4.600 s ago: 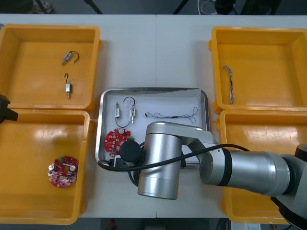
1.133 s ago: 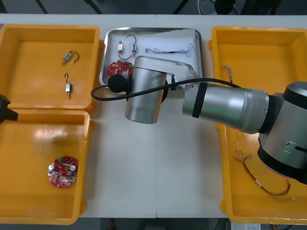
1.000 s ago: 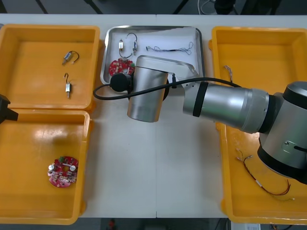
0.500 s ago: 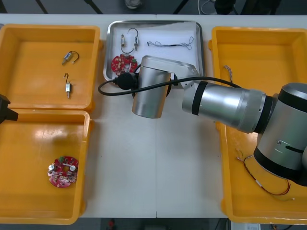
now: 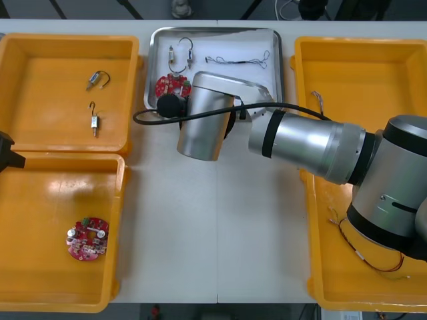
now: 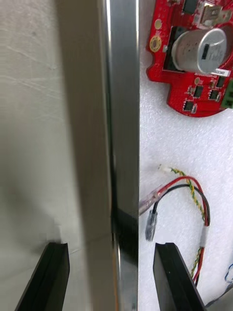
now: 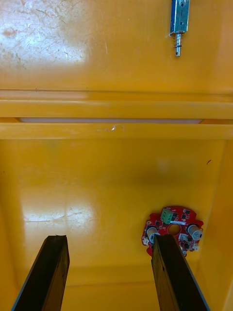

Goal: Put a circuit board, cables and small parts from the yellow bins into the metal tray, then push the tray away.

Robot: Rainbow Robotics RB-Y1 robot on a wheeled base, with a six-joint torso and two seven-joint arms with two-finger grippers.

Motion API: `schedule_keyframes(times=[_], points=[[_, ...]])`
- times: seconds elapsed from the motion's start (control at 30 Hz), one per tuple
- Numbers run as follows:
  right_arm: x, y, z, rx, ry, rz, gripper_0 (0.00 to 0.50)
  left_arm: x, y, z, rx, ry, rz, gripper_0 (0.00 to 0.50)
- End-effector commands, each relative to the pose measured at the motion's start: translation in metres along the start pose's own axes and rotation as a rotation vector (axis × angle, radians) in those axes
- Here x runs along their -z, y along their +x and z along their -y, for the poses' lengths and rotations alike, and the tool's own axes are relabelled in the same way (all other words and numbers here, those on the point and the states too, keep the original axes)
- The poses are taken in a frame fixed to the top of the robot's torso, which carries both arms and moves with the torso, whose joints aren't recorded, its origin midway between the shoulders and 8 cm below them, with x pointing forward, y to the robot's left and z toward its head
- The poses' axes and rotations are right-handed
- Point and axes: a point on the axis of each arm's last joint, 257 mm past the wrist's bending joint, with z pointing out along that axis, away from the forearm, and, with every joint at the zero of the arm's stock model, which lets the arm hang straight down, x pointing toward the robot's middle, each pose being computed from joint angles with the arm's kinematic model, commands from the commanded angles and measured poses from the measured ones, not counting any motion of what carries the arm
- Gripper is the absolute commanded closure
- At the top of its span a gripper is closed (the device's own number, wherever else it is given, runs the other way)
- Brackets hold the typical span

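Behind the right gripper (image 6: 114,274), the right arm (image 5: 313,143) is silver cylinders joined by black rings, a black cable (image 5: 167,105) looping alongside; its fingers (image 6: 54,274) are flat, black.

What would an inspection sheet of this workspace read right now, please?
Surface: light table, carrying tray and four bins.
Job's things: tray at far edge holds board and metal parts; left bins hold second board and two parts.
Clutter: nothing seen.
Grippers: right gripper open, fingers astride tray's rim; left gripper open over near-left bin.
Cables: red-yellow cable and thin cable in tray; other cables in right bins.
Surroundings: dark floor beyond table.
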Motion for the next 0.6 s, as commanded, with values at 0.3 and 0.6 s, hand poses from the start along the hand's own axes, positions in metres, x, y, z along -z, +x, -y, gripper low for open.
schedule_keyframes(times=[0.3,0.6], points=[[0.085,-0.033,-0.02,-0.077,-0.095,0.096,0.0,0.013,-0.001,-0.01,-0.079,-0.04,0.013,0.0],[0.121,0.01,-0.038,-0.226,-0.197,0.026,0.0,0.013,-0.001,-0.01,-0.079,-0.04,0.013,0.0]])
